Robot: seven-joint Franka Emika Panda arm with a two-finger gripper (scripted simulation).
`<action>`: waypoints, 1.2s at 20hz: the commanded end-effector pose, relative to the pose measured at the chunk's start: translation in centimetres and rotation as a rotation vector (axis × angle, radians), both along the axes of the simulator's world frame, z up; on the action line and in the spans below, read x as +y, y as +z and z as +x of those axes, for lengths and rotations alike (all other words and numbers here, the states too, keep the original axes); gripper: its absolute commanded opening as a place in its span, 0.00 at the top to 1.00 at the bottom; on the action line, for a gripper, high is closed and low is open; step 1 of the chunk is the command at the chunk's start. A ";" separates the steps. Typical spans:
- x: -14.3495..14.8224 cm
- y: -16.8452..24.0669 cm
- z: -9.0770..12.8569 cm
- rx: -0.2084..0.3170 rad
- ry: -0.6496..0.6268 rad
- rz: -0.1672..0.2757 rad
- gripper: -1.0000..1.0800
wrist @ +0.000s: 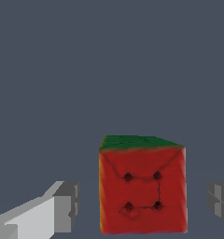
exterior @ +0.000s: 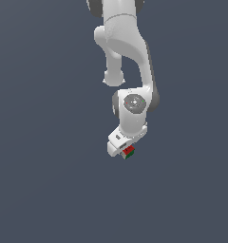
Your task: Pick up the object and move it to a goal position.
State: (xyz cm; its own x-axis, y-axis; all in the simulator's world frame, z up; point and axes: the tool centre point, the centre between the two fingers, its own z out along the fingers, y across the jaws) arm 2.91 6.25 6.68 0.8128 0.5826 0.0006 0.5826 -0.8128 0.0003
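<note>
While my arm (exterior: 130,61) hangs bent downward, my gripper (exterior: 124,151) points down, fingers (wrist: 62,205) spread — gaps either side of one cube (wrist: 143,189), red face, four dark marks, green face.

Red-and-green cube (wrist: 142,189) with dark dots, white claw (exterior: 121,153), grey fingertips (wrist: 67,205)

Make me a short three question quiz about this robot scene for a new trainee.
1. True or false: in the wrist view, the cube shows a red face with four dark dots.
2. Which colour is the cube's face adjoining the red one? A blue, B green, C yellow.
3. In the wrist view, do the fingers of the gripper touch the cube?

Key: 1 true. 2 B. 3 No, gaps show on both sides.
</note>
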 end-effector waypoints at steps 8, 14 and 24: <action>0.0 -3.4 0.0 0.001 0.003 0.000 0.04; 0.0 -3.4 0.0 0.001 0.003 0.000 1.00; -0.3 -3.1 -0.2 0.001 0.002 -0.001 1.00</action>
State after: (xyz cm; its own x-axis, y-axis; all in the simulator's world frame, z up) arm 2.75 6.08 3.37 0.8110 0.5851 -0.0022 0.5851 -0.8110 -0.0010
